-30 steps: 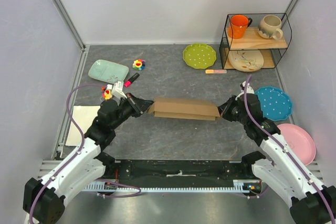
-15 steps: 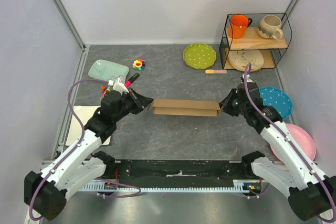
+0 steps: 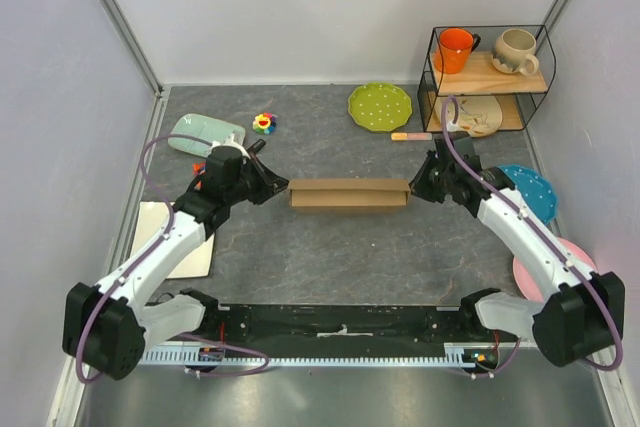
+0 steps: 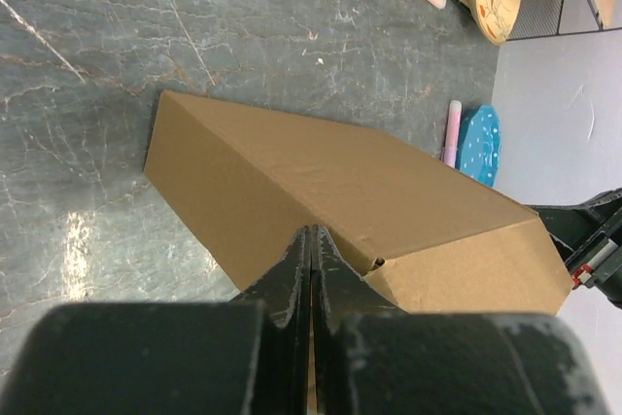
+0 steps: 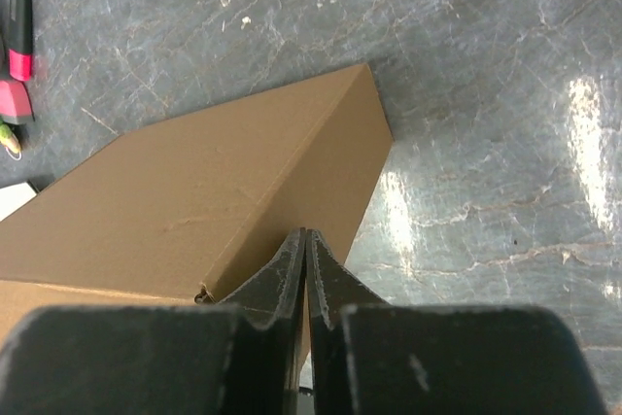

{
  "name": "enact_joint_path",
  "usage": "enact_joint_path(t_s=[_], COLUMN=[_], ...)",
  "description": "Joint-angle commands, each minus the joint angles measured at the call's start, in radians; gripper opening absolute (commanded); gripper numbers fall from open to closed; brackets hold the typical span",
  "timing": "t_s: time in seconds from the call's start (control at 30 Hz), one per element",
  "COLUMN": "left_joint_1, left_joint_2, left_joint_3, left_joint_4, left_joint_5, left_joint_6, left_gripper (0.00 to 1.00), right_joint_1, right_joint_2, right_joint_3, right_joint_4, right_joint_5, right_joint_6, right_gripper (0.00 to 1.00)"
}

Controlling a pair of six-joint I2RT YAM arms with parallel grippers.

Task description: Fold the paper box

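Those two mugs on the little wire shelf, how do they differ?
The orange mug is bright and strongly coloured; the cream mug is pale, off-white. The orange mug stands at the left end of the wooden shelf, the cream mug at the right end. Both stand upright, side by side, on the top level.

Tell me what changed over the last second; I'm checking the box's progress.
The paper box slid away from the robot and now lies level. The left gripper and the right gripper followed it forward, staying shut at its ends. The green plate stayed put.
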Motion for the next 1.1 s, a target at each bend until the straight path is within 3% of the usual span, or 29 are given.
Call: enact_joint_path(t_s=[0.0, 0.07, 0.3, 0.4, 0.7, 1.07], left_joint_1=[-0.022, -0.002, 0.066, 0.089, 0.165, 0.175], left_joint_2=[0.073, 0.111, 0.191, 0.238, 0.303, 0.377], left_joint_3=[0.098, 0.117, 0.2, 0.243, 0.35, 0.344], left_joint_4=[0.051, 0.051, 0.022, 0.019, -0.033, 0.037], left_joint_5=[0.32, 0.334, 0.349, 0.368, 0.357, 0.441], left_joint_6=[-0.066, -0.065, -0.025, -0.013, 0.053, 0.02], left_gripper=[0.02, 0.02, 0.1, 0.12, 0.25, 0.24], right_joint_1=[0.025, 0.016, -0.024, -0.044, -0.113, -0.131], right_joint_2=[0.082, 0.125, 0.2, 0.241, 0.275, 0.347], right_joint_3=[0.089, 0.109, 0.173, 0.214, 0.32, 0.322], right_joint_4=[0.145, 0.15, 0.153, 0.152, 0.078, 0.121], right_joint_5=[-0.186, -0.194, -0.185, -0.188, -0.088, -0.181], right_joint_6=[0.031, 0.022, -0.019, -0.039, -0.125, -0.085], right_gripper=[0.13, 0.16, 0.46, 0.51, 0.61, 0.63])
